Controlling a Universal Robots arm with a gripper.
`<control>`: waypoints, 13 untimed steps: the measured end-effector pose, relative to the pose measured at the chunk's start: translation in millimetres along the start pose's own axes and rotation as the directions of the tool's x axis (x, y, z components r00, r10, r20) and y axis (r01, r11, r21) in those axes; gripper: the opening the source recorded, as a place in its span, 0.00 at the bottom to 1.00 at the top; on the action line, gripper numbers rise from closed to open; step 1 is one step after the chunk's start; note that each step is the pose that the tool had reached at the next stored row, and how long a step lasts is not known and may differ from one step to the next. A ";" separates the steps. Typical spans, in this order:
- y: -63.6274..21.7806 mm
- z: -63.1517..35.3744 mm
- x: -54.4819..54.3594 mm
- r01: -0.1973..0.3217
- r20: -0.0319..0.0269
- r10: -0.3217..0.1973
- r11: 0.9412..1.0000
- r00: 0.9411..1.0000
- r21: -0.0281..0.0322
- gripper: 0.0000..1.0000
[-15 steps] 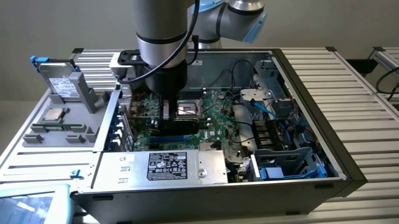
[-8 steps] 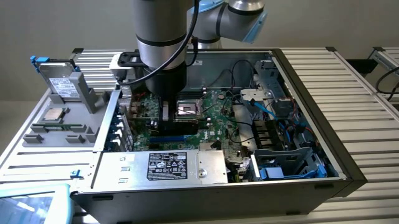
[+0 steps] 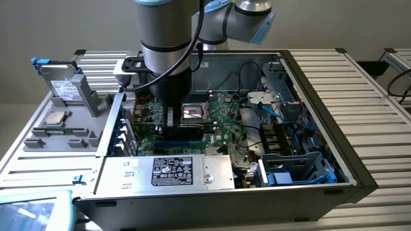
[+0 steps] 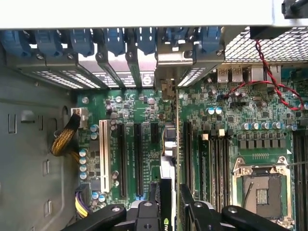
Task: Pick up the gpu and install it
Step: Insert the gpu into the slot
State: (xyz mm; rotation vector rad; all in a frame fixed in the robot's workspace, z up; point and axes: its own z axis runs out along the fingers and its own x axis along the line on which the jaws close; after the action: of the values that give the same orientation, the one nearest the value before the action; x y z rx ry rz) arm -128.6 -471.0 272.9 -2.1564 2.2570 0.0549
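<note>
Black fingers (image 4: pixel 188 202) of the gripper (image 4: pixel 169 202) are clamped on the gpu (image 4: pixel 167 168), which stands on edge between them and runs toward the rear slot brackets (image 4: pixel 144 67). Beneath lies the motherboard (image 4: pixel 216 120), with the expansion slots (image 4: pixel 138 154) just beside the card and the CPU socket (image 4: pixel 262 187) on its other side.

Nothing really readable here tbh, except DELL on the motherboard. The black label (image 3: pixel 172 171) on the silver power supply (image 3: pixel 217 177) has white print, too tiny.
</note>
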 end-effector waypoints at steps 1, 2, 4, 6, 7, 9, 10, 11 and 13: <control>0.0 1.6 0.1 0.000 0.000 0.000 1.000 1.000 0.000 0.27; 0.1 2.0 0.1 0.000 0.000 0.000 1.000 1.000 0.000 0.27; 0.1 2.1 0.1 0.000 0.000 0.000 1.000 1.000 -0.002 0.27; 0.6 4.3 -1.0 0.000 0.000 0.000 1.000 1.000 -0.002 0.27; 0.7 5.0 -1.4 0.000 0.000 0.000 1.000 1.000 -0.002 0.27; 0.7 5.4 -1.7 0.000 0.000 0.000 1.000 1.000 -0.002 0.27; 1.0 6.0 -2.1 0.000 0.000 0.000 1.000 1.000 -0.002 0.27; 1.5 6.8 -2.5 0.000 0.000 0.000 1.000 1.000 -0.002 0.27; 2.5 8.2 -2.9 0.000 0.000 0.000 1.000 1.000 -0.003 0.27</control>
State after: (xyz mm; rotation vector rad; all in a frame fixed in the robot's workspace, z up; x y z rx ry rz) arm -131.1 -467.6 264.9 -2.1575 2.2585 0.0577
